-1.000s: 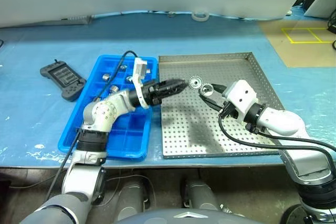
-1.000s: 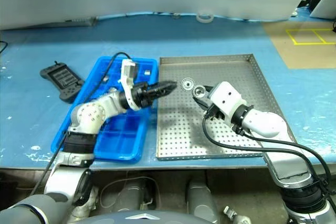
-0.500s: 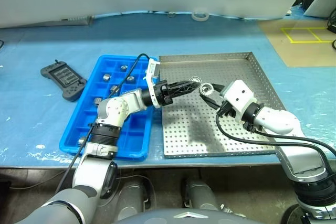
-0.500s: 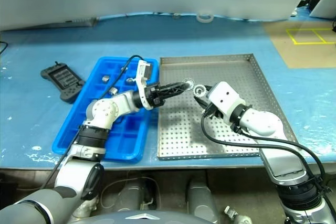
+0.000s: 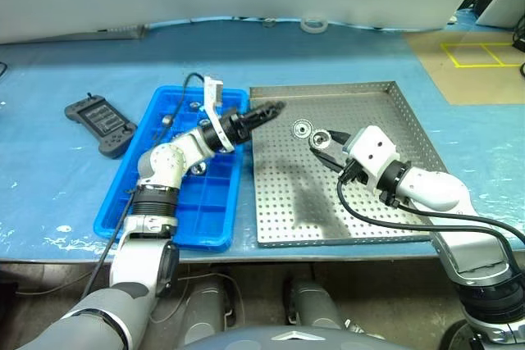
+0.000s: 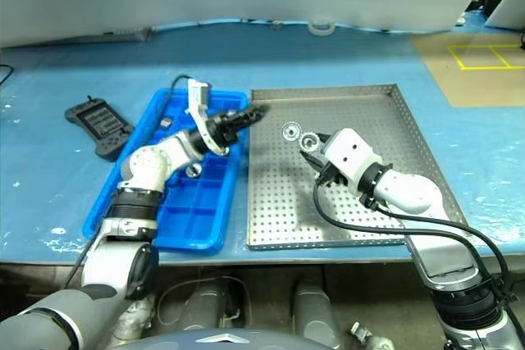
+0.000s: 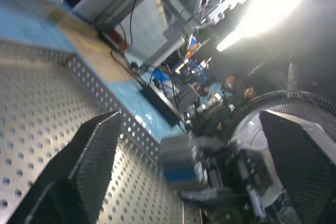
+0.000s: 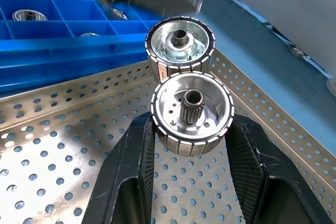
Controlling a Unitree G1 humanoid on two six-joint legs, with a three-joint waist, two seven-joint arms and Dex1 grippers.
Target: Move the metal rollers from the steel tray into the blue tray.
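We are noting the right claw [image 8: 191, 145] grasping a metal roller [image 8: 192, 113] over the steel tray [image 5: 385, 100], left claw [image 5: 271, 110] released nearby.

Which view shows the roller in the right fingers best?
Right wrist view: the roller sits close up between the black fingers, its centre shaft and ribbed rim plain. In the eye views it is a small silvery disc. The left wrist view faces away.

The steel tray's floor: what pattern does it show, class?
A regular grid of small round holes across the silvery steel tray floor, clearest in the right wrist view.
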